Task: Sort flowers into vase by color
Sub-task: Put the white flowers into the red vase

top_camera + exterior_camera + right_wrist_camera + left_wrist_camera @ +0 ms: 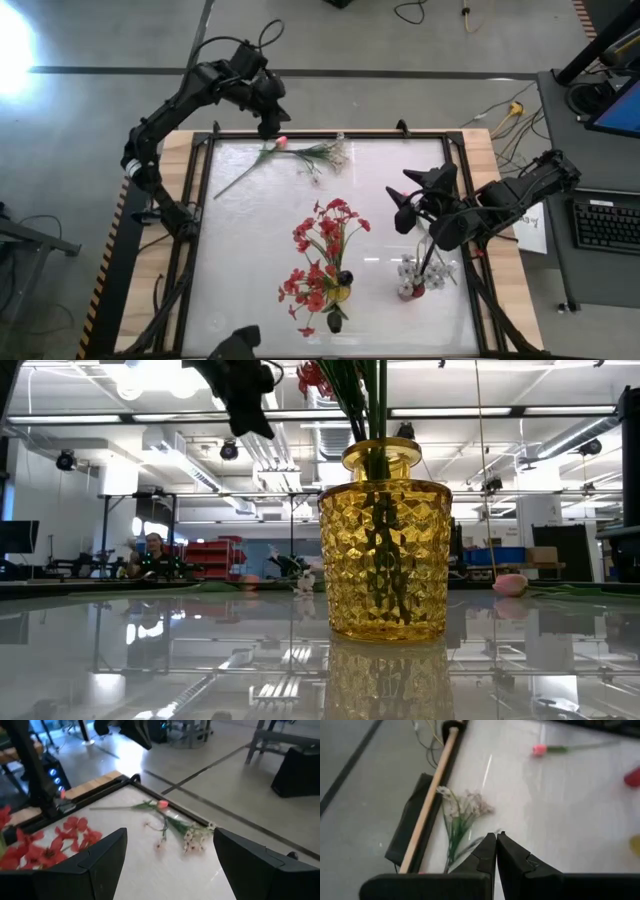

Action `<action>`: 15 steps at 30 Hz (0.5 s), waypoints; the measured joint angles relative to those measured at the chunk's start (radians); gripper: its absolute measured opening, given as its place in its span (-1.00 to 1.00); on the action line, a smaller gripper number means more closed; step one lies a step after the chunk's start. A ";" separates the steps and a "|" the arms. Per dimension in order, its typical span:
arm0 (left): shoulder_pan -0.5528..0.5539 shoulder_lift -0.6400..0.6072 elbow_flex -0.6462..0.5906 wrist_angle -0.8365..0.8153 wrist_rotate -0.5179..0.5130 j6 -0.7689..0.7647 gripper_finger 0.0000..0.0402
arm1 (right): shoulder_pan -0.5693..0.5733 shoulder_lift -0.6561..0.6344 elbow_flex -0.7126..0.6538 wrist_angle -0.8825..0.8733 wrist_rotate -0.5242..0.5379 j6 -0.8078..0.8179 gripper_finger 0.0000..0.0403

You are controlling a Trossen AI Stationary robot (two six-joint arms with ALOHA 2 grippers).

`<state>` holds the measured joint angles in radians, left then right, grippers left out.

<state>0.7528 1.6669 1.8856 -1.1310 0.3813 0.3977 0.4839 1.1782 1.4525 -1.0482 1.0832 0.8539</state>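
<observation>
Green stems (372, 400) stand in a yellow glass vase (385, 550).

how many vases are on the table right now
2. A yellow vase holding red flowers stands near the table's middle front. A smaller vase holding white flowers stands beside it. Nothing suggests another is hidden.

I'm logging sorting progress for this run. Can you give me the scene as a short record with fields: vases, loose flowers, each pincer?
Yellow vase: holds red flowers
Small vase: holds white flowers
Loose on table: pink bud and white spray, far edge; another pink bud, right side
Left pincer: shut, empty, above the far-edge flowers
Right pincer: open, empty, above the table's right side
</observation>
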 joint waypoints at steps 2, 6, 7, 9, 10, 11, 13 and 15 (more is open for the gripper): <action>-0.002 0.006 -0.020 -0.001 -0.001 0.048 -1.00 | 0.000 0.000 0.000 0.000 -0.030 -0.006 0.43; 0.010 0.013 -0.120 0.005 -0.004 0.154 -1.00 | 0.002 0.001 0.000 0.005 -0.071 0.004 0.43; 0.018 0.013 -0.156 0.007 -0.004 0.173 -1.00 | 0.002 0.001 0.000 0.007 -0.079 0.015 0.43; 0.039 0.012 -0.237 0.026 -0.006 0.201 -1.00 | 0.002 0.002 0.000 0.007 -0.101 0.039 0.43; 0.049 0.011 -0.282 0.054 -0.012 0.212 -1.00 | 0.002 0.004 0.000 0.008 -0.109 0.054 0.43; 0.058 0.010 -0.327 0.095 -0.022 0.217 -1.00 | 0.002 0.006 0.000 0.008 -0.115 0.072 0.43; 0.074 0.010 -0.415 0.209 -0.067 0.222 -0.98 | 0.002 0.008 0.000 0.009 -0.116 0.090 0.43; 0.081 0.018 -0.494 0.347 -0.110 0.240 -0.93 | 0.002 0.012 0.000 0.015 -0.116 0.102 0.43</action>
<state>0.8341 1.6844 1.3921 -0.7842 0.2710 0.6372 0.4858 1.1900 1.4525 -1.0332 0.9673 0.9556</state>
